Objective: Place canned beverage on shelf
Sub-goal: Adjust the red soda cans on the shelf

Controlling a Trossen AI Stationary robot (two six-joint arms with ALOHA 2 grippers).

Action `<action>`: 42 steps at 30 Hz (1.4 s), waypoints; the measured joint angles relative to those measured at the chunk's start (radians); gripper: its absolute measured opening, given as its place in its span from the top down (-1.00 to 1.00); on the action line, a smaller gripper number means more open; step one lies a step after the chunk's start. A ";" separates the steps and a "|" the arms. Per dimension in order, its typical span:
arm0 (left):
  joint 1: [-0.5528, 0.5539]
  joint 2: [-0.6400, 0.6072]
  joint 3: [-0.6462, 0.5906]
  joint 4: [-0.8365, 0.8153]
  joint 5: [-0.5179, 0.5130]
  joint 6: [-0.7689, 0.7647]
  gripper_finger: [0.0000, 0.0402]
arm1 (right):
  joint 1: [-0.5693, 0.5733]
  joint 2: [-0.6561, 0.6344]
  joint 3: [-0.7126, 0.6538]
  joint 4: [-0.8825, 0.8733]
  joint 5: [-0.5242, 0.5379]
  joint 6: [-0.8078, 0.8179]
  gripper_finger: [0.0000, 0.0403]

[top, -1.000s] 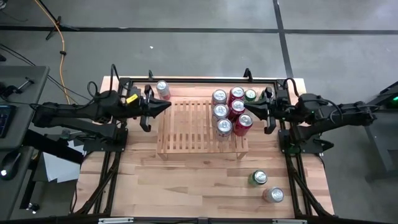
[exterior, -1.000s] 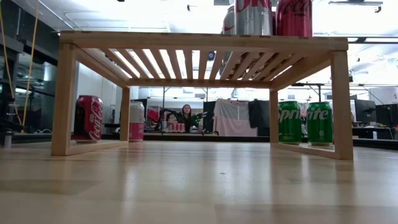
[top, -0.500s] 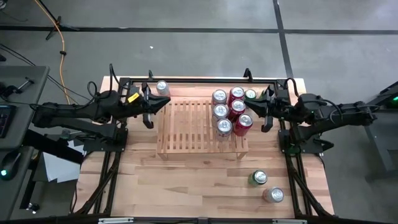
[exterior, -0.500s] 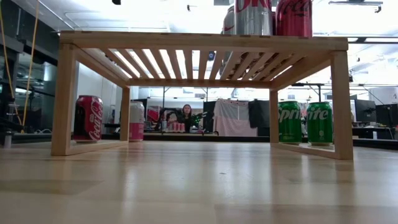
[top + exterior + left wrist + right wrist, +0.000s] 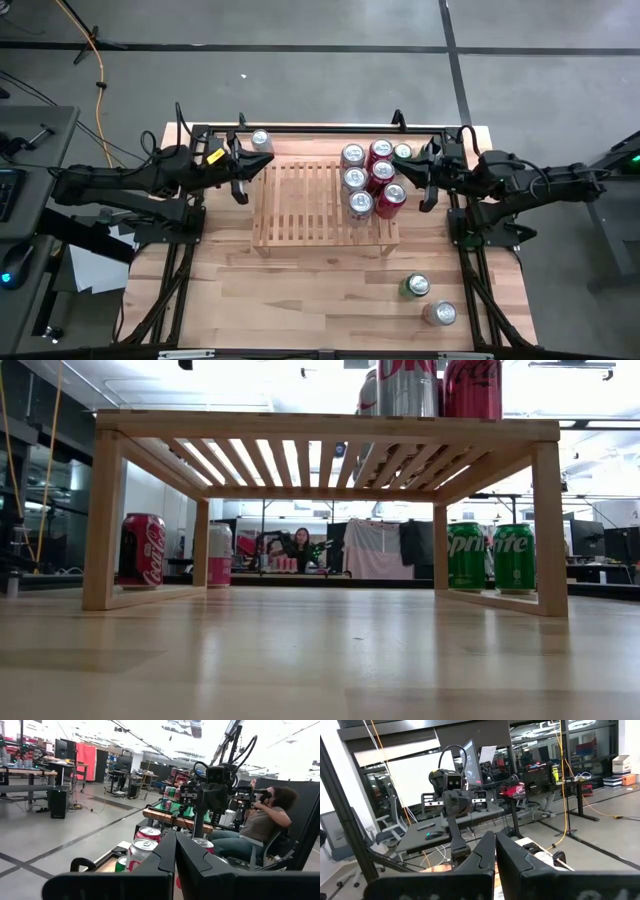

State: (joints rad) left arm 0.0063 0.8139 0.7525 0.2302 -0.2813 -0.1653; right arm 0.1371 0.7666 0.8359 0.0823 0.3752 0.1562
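The shelf (image 5: 323, 203) is a low rack of pale wood with thin parallel slats and short legs; it stands in the back half of the light wooden tabletop (image 5: 300, 300). Six shiny round cans (image 5: 368, 178) stand grouped on its right part. The left pincer (image 5: 262, 166) is pressed together and empty, above the shelf's left edge. The right pincer (image 5: 402, 178) is also together and empty, just beside the cans.
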 joint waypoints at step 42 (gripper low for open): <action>0.000 0.000 0.001 -0.001 0.001 -0.016 1.00 | -0.872 0.515 0.443 -0.802 -0.811 0.295 1.00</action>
State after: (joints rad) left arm 0.0063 0.8139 0.7532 0.2295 -0.2806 -0.1810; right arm -0.7351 1.2819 1.2793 -0.7194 -0.4358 0.4515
